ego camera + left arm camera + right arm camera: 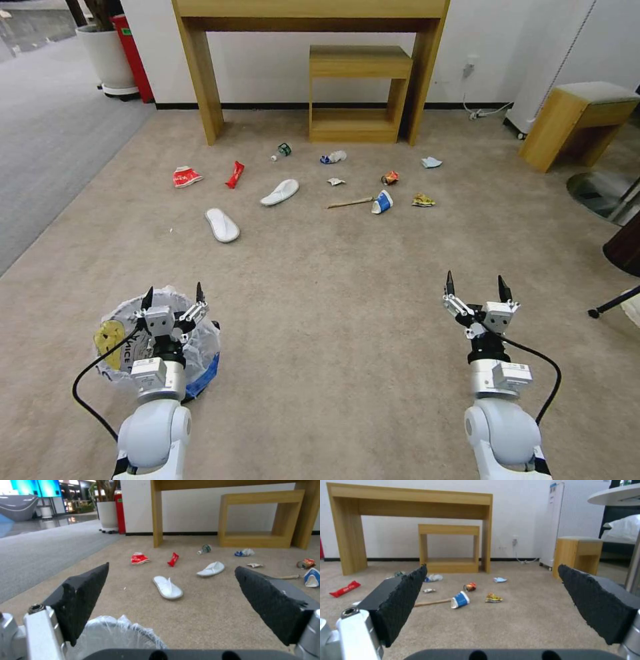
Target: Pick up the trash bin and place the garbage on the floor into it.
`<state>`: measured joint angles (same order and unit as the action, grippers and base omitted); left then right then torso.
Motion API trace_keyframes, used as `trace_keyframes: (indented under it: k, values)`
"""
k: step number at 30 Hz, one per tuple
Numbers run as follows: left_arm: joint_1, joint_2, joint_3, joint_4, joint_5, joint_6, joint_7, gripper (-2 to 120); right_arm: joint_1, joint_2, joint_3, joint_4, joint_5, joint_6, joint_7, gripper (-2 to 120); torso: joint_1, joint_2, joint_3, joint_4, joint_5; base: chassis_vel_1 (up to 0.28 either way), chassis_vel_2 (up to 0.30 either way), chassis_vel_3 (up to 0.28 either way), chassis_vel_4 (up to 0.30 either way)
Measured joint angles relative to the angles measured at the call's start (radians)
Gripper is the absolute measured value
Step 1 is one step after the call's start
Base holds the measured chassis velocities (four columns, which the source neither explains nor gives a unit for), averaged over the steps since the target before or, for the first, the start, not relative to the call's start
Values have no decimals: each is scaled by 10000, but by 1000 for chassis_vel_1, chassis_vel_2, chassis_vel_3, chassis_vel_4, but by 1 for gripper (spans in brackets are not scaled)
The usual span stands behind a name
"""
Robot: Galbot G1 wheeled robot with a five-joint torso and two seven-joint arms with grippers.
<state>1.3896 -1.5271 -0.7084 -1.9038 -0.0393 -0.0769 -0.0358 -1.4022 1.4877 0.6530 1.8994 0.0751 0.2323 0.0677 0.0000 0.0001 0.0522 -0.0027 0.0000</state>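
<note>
Two tools hang forward with their black fingers spread wide and nothing between them: the left tool (pixel 172 298) sits directly over the small round trash bin lined with crinkly translucent plastic (pixel 200 343), pointing level ahead well above its rim, while the right tool (pixel 477 285) waits above bare beige short-pile carpet (pixel 333 320). On the bin's plastic lining is a yellow print (pixel 107 337); the white slippers (pixel 222 225), red wrappers (pixel 234 175), blue-white cup (pixel 382 201) and other scraps lie scattered well ahead, near the wooden desk (pixel 200 80).
</note>
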Motion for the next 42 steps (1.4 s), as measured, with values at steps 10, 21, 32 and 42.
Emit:
trace_keyframes:
  k: [10, 21, 32, 42]
  values:
    - [24, -5, 3, 4, 31, -68, 3, 100, -16, 42, 15, -17, 9, 159, 60, 100, 0, 0, 0, 0, 0, 0, 0, 0, 0]
    - [26, -18, 1, 26, 45, -76, 6, 100, -22, 57, 13, 51, 3, 83, 38, 100, 0, 0, 0, 1, 0, 0, 0, 0, 0]
    - [-26, -50, 1, 95, 76, -87, 10, 100, 89, 47, 54, 38, -32, -60, 29, 100, 0, 0, 0, 0, 0, 0, 0, 0, 0]
    - [-118, -51, 5, 187, 80, -88, 15, 100, 172, 23, 83, -64, -46, -87, 13, 100, 0, 0, 0, -1, 1, 18, 16, -17, -23]
